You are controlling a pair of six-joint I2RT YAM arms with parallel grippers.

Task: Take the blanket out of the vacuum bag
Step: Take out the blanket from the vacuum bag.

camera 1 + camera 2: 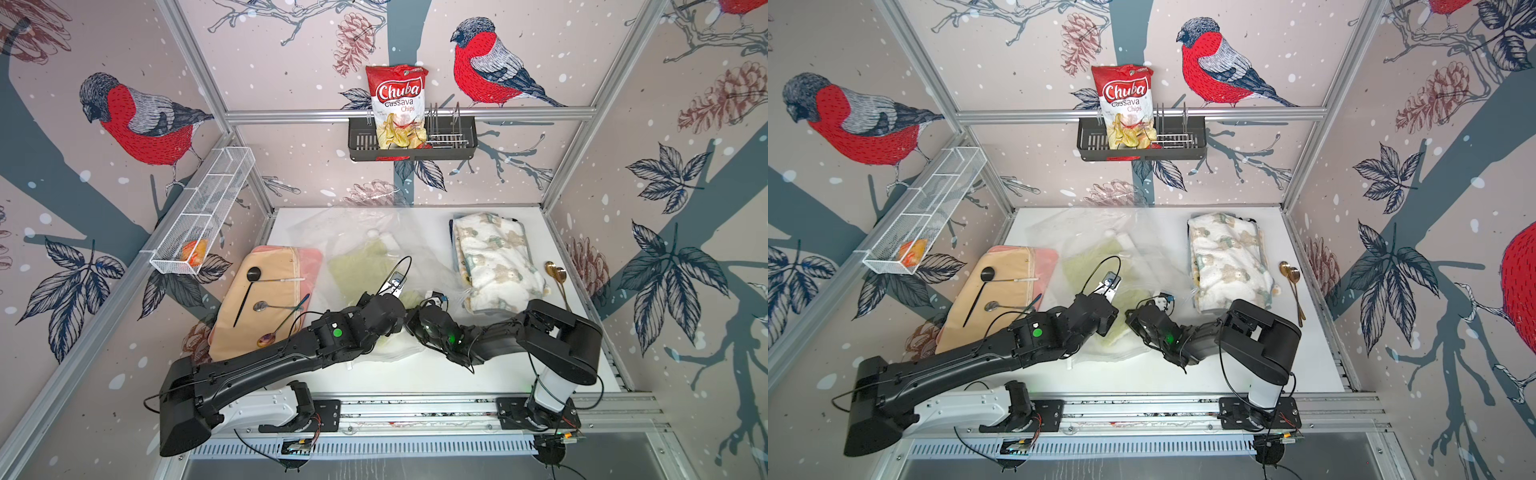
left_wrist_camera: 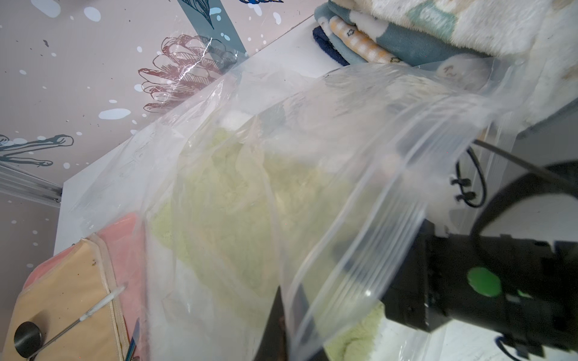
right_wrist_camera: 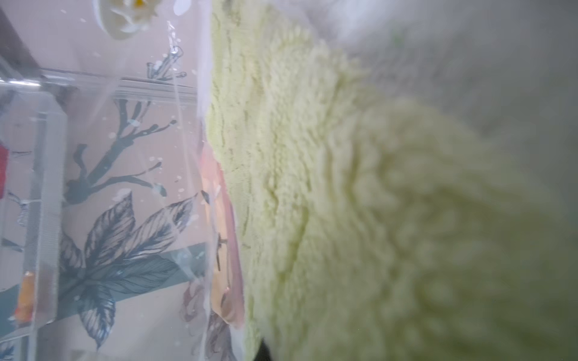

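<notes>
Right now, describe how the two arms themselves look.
Both arms are black, boxy links on white base columns, mounted on a silver rail. The left arm and the right arm each carry thin black cables looping along them and a round green mark near the wrist. The grippers are hidden from above.

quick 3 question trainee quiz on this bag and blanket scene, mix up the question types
1. True or false: the pale green blanket is fully out of the vacuum bag.
2. Multiple choice: what stands in the black wall basket? A) a chips bag B) a folded towel C) a spoon
3. Fill in: the two gold spoons lie on the table beside the patterned folded ____.

Key
1. False; most of it shows through the clear plastic in both top views.
2. A, the chips bag.
3. blanket
</notes>
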